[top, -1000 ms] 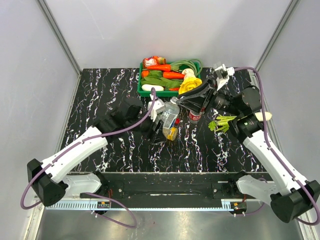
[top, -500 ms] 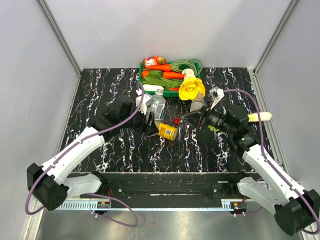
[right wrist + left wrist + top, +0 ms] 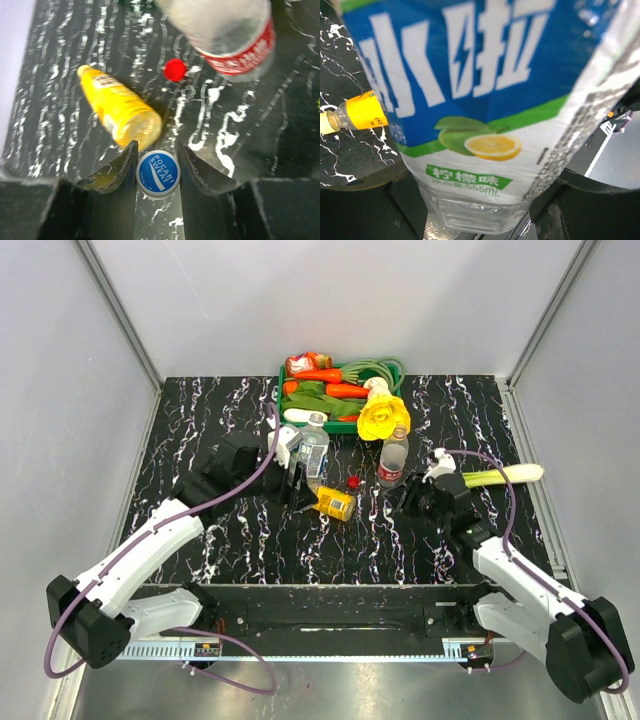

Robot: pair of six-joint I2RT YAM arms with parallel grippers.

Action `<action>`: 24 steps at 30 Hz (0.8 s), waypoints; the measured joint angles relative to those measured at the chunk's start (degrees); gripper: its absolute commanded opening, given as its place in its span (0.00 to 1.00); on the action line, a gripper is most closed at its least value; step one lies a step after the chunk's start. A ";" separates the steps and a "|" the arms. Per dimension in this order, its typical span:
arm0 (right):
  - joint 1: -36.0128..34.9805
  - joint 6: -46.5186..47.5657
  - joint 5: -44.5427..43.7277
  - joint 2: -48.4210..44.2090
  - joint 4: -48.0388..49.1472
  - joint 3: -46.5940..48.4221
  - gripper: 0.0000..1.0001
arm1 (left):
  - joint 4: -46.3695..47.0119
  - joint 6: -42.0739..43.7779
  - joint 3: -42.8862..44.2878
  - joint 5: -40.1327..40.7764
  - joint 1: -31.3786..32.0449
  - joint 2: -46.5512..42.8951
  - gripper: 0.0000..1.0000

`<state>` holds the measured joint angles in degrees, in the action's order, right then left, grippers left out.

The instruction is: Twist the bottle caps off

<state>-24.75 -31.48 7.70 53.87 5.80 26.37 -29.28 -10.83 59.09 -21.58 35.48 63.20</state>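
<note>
Just behind the blue-label bottle (image 3: 312, 450) sits a vegetable basket (image 3: 282, 405).

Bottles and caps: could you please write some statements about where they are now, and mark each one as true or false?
1. The right gripper holds the blue cap. True.
2. The red cap sits on the red-label bottle. False: it lies on the table, apart from that bottle.
3. The yellow bottle stands upright. False: it lies on its side.
4. The left gripper holds the blue-label bottle. True.
</note>
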 measured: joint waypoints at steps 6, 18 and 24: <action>0.35 -2.56 -7.39 4.63 0.44 -2.38 0.16 | 0.85 -0.24 -0.09 -0.68 0.00 -0.44 0.67; 0.50 -6.36 -18.38 7.39 0.22 -2.95 0.80 | 1.16 -0.24 -0.61 -0.92 0.00 -0.98 0.68; 0.50 -6.29 -20.06 6.19 -0.76 -2.97 0.85 | 1.16 -0.24 -0.61 -0.92 -0.02 -0.98 0.68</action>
<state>-24.25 -37.78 -12.36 60.05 5.04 23.40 -28.12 -11.07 58.48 -22.50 35.46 62.22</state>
